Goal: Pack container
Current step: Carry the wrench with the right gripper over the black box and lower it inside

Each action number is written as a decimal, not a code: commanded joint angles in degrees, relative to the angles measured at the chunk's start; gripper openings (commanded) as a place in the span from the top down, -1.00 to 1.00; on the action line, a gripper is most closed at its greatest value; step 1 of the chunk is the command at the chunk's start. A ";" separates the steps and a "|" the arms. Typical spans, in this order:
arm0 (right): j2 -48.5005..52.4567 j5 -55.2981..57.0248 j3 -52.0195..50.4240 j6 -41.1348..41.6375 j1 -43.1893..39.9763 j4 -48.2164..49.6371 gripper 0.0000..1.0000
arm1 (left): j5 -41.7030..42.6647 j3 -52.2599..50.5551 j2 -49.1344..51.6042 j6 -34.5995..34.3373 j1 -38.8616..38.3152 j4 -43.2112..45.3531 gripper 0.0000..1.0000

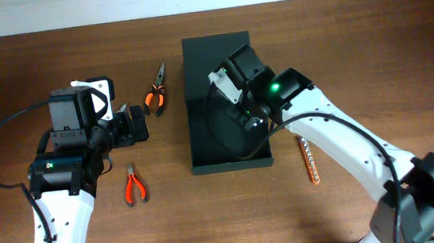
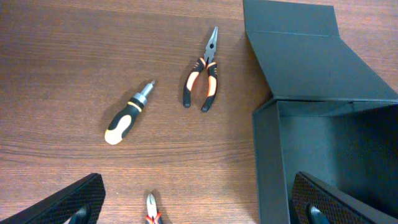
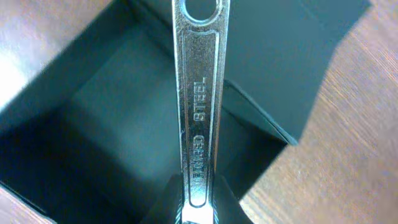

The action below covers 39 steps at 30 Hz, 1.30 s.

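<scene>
The dark green container [image 1: 229,166] lies open at the table's middle, its flap lid [image 1: 215,58] folded back at the far side. My right gripper [image 1: 248,117] hangs over the box's open interior and is shut on a silver steel wrench [image 3: 199,93]. In the right wrist view the fingers [image 3: 198,200] grip the wrench's shaft, and its ring end points away over the box [image 3: 93,124]. My left gripper [image 1: 142,127] is open and empty just left of the box. Its fingers [image 2: 202,210] hang high over the table.
Orange-handled needle-nose pliers [image 1: 156,97] [image 2: 202,81] lie left of the lid. A black and yellow screwdriver [image 2: 127,115] lies nearby. Red cutters [image 1: 134,185] [image 2: 152,216] lie at the front left. A slim orange tool [image 1: 309,160] lies right of the box.
</scene>
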 commanded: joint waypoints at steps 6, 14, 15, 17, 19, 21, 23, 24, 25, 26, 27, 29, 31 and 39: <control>5.73 -4.48 1.14 -22.62 0.31 0.28 0.78 | -0.61 0.98 0.09 1.11 -0.22 -0.04 -0.99; 10.38 -5.09 1.14 -33.53 0.31 0.55 0.78 | -0.61 0.98 0.09 1.11 -0.22 -0.04 -0.98; 10.82 -5.11 1.14 -34.58 0.31 0.57 0.78 | -0.61 0.98 0.09 1.11 -0.22 -0.04 -0.98; 11.63 -5.09 1.14 -35.91 0.31 0.83 0.78 | -0.61 0.98 0.09 1.11 -0.22 -0.04 -0.99; 12.41 -5.07 1.14 -36.24 0.31 1.70 0.78 | -0.61 0.98 0.09 1.11 -0.22 -0.04 -0.99; 13.05 -5.07 1.14 -36.24 0.31 3.08 0.77 | -0.61 0.98 0.09 1.11 -0.22 -0.07 -0.99; 13.35 -5.07 1.14 -36.57 0.31 4.17 0.77 | -0.61 0.98 0.09 1.11 -0.22 -0.04 -0.98; 13.57 -5.11 1.14 -37.55 0.31 4.59 0.78 | -0.61 0.98 0.09 1.11 -0.22 -0.04 -0.98; 13.57 -5.09 1.14 -38.34 0.31 5.18 0.78 | -0.61 0.98 0.09 1.11 -0.22 -0.07 -0.99; 13.60 -5.09 1.14 -38.93 0.31 5.77 0.77 | -0.61 0.98 0.09 1.11 -0.22 -0.04 -0.98; 13.60 -5.07 1.14 -38.99 0.28 6.64 0.78 | -0.61 0.98 0.09 1.11 -0.22 -0.04 -0.99; 13.60 -5.07 1.11 -38.99 0.24 8.48 0.78 | -0.61 0.98 0.09 1.11 -0.22 -0.04 -0.99; 13.60 -5.09 1.14 -39.01 0.17 9.68 0.77 | -0.61 0.98 0.09 1.11 -0.22 -0.07 -0.98; 15.98 -5.03 1.14 -40.50 0.15 10.88 0.78 | -0.61 0.98 0.09 1.11 -0.22 -0.04 -0.99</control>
